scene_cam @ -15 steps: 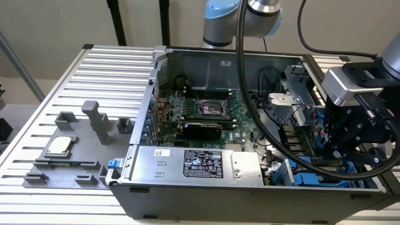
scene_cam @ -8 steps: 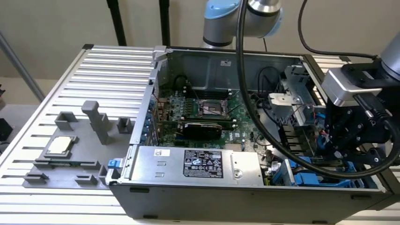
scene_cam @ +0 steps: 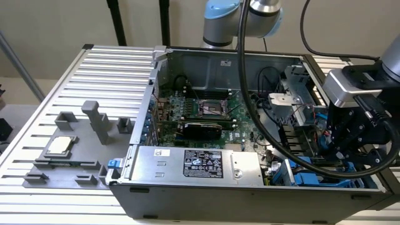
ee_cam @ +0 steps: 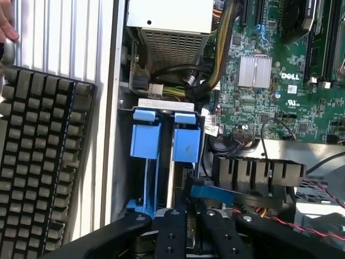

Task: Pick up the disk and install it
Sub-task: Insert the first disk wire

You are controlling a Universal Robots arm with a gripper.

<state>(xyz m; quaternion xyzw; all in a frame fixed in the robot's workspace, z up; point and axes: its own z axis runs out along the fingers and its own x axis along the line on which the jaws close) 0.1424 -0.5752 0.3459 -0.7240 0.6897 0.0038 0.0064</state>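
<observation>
The disk (ee_cam: 186,144) stands on edge in the drive bay at the corner of the open computer case (scene_cam: 144,112). I see its blue plastic carrier end and a thin silver edge running toward me. My gripper (ee_cam: 191,217) is right over the bay. Its black fingers (ee_cam: 171,229) close in on the near end of the disk from both sides. In the exterior view my gripper (scene_cam: 353,150) hangs low at the case's right end, just above the blue bay parts (scene_cam: 312,180).
A second blue carrier (ee_cam: 145,140) sits beside the disk. The power supply (scene_cam: 200,164), cable bundles (ee_cam: 215,59) and the motherboard (ee_cam: 280,81) crowd the bay. A keyboard (ee_cam: 38,162) and a person's hand (ee_cam: 5,32) lie outside the case. A small silver chip (scene_cam: 59,145) rests on a grey fixture.
</observation>
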